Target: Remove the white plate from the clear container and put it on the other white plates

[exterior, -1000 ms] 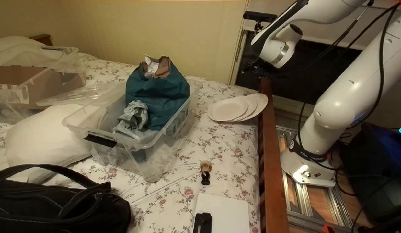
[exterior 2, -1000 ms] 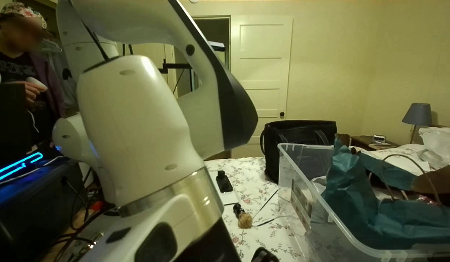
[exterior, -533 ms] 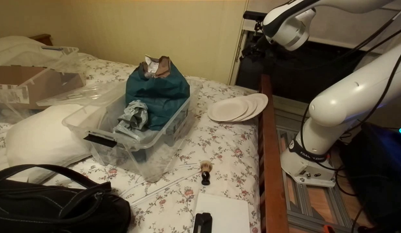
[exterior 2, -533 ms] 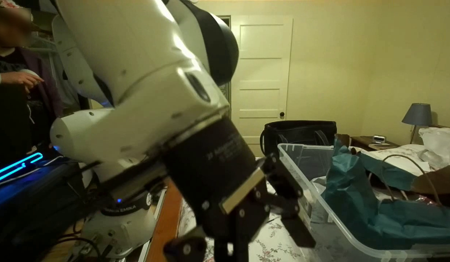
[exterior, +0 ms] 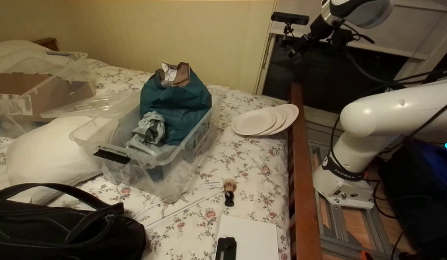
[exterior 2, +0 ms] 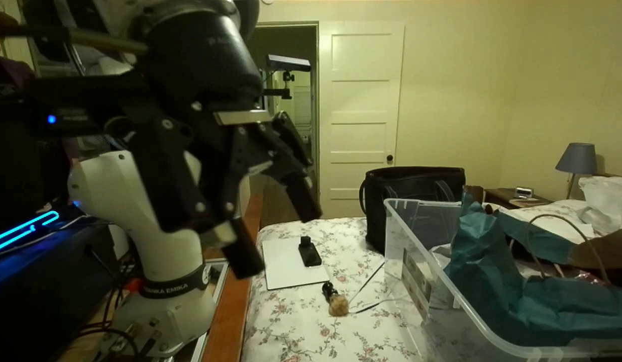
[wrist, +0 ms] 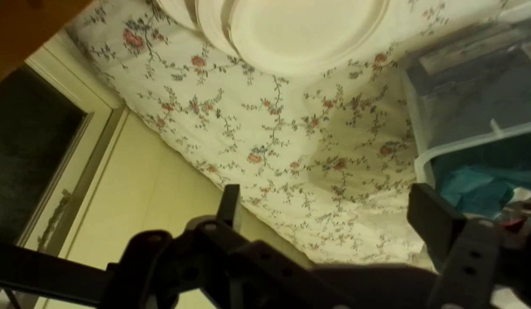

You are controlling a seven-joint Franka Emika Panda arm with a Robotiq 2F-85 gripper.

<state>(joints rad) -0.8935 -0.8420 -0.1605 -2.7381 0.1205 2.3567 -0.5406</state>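
The clear container [exterior: 176,180] stands on the bed, also seen in an exterior view [exterior 2: 447,279] and the wrist view [wrist: 463,146]. A teal bag [exterior: 173,104] and crumpled grey plastic fill it; no plate shows inside it. A round white plate [exterior: 254,122] lies on top of the other white plates [exterior: 290,113], fanned out beside the bed rail. I cannot tell whether this top one is the single plate. The plates also show in the wrist view [wrist: 308,25], cut by its top edge. My gripper [wrist: 325,204] is open and empty, raised well clear of plates and container [exterior 2: 281,241].
A wooden rail [exterior: 301,173] runs along the bed between plates and robot base. A shaving brush [exterior: 229,193], a white board [exterior: 250,234] with a black object and a black bag [exterior: 64,220] lie nearer. A camera on a stand [exterior: 290,18] is close to the gripper.
The arm has drawn back and up, and its wrist has turned. The gripper has risen away from the bed. The plates and container have not moved.
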